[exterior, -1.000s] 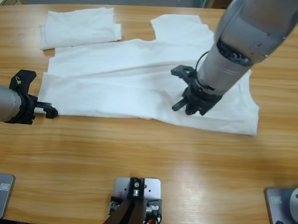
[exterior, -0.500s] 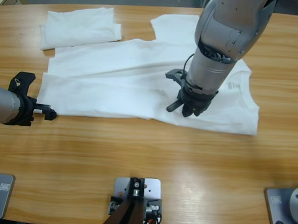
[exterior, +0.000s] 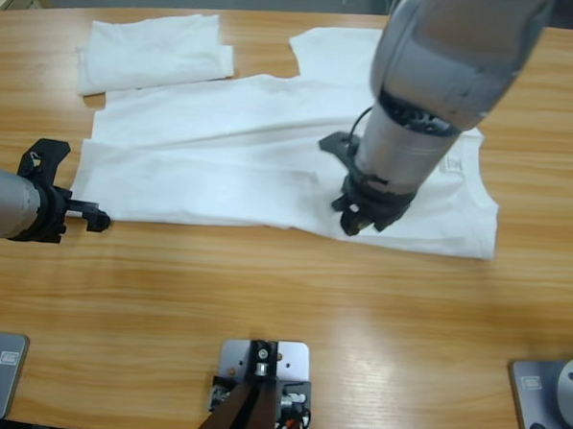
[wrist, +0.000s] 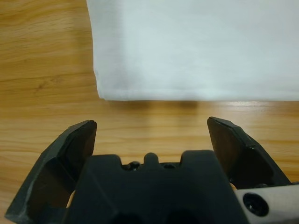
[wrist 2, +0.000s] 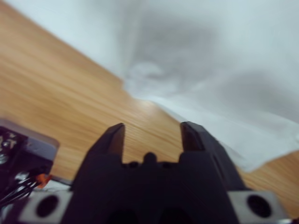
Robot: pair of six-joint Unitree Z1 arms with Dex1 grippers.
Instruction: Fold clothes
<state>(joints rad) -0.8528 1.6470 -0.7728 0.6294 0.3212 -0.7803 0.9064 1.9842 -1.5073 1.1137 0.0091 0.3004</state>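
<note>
A large white T-shirt (exterior: 222,163) of the clothes lies spread across the table, with its neck label (exterior: 452,166) showing at the right. My left gripper (exterior: 72,186) stands open just off the shirt's lower left corner (wrist: 100,93); in the left wrist view the left gripper (wrist: 152,126) has bare wood between its jaws. My right gripper (exterior: 363,219) hangs over the shirt's near edge, right of the middle. In the right wrist view the right gripper (wrist 2: 154,127) is open and holds nothing, with the rumpled cloth edge (wrist 2: 154,91) just ahead.
A second white garment (exterior: 151,49) lies folded at the table's far left, beside the shirt's upper edge. Bare wooden table (exterior: 282,291) runs along the whole near side.
The right gripper has moved only slightly toward the shirt's near edge. The left arm has hardly moved, and the shirt lies as before.
</note>
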